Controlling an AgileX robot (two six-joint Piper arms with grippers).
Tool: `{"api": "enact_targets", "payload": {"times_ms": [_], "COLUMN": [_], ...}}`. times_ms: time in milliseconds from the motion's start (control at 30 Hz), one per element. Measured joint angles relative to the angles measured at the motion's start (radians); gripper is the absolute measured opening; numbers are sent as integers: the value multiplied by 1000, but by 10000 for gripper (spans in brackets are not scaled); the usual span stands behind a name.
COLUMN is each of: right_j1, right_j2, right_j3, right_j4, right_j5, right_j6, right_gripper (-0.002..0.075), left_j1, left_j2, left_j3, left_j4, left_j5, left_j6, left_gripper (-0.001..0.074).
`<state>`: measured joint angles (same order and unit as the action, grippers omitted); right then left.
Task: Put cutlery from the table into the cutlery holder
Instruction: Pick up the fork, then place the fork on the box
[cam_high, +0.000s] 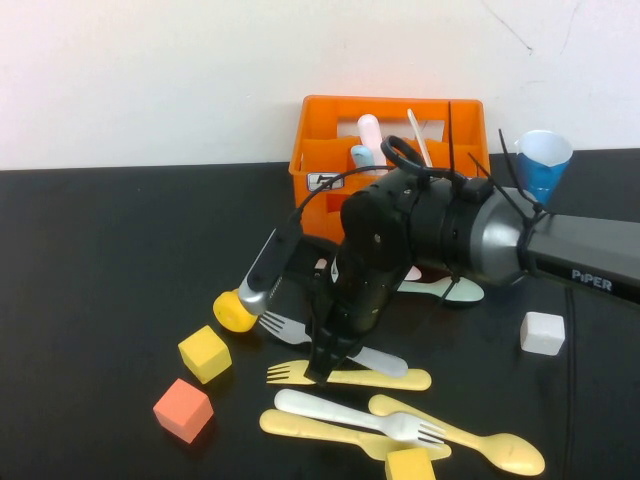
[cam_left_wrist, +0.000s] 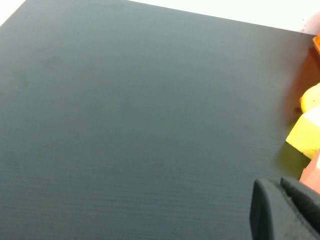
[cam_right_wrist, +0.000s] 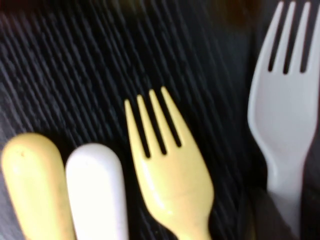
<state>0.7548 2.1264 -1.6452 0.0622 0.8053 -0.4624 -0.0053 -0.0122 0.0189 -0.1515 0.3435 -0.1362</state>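
Observation:
The orange cutlery holder (cam_high: 330, 165) stands at the back of the black table (cam_high: 110, 260) with pink, blue and cream pieces in it. My right gripper (cam_high: 322, 368) points down at the table's middle. It is partly open above a pale blue-grey fork (cam_high: 385, 361) that lies on the table; the fork also shows in the right wrist view (cam_right_wrist: 282, 110). Beside it lie a yellow fork (cam_high: 380, 378) (cam_right_wrist: 170, 175), a white fork (cam_high: 350, 412) and a yellow spoon (cam_high: 460, 435). A mint spoon (cam_high: 450, 290) lies behind the arm. My left gripper (cam_left_wrist: 279, 187) is shut and empty over bare table, outside the high view.
Yellow cubes (cam_high: 204, 353) (cam_high: 410, 465), a salmon cube (cam_high: 183, 409) and a white cube (cam_high: 542, 332) lie around the cutlery. A yellow round thing (cam_high: 240, 308) lies left of the right gripper. A blue cup (cam_high: 544, 160) stands right of the holder.

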Motion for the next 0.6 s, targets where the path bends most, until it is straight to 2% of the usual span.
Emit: {"api": "enact_targets", "payload": {"times_ms": [100,200,300,467,600], "right_j1": [0,0,9,30,30], "right_j2": [-40,-146,-270,-424,-461], "right_j3": [31,142,344,652,759], "right_j4": [17,62,138,222,263], "right_j5": [-47,-212,-499,-1134,-1607], "right_j6": [38,83,110,119,119], "right_gripper": [132,132,132,132,132], "left_j1": [0,0,0,0,0], "left_j2": [0,0,0,0,0], "left_j3": [0,0,0,0,0], "left_j4": [0,0,0,0,0], "left_j5": [0,0,0,0,0], "left_j6": [0,0,0,0,0], "left_gripper": [-1,-1,-1,-1,-1]}}
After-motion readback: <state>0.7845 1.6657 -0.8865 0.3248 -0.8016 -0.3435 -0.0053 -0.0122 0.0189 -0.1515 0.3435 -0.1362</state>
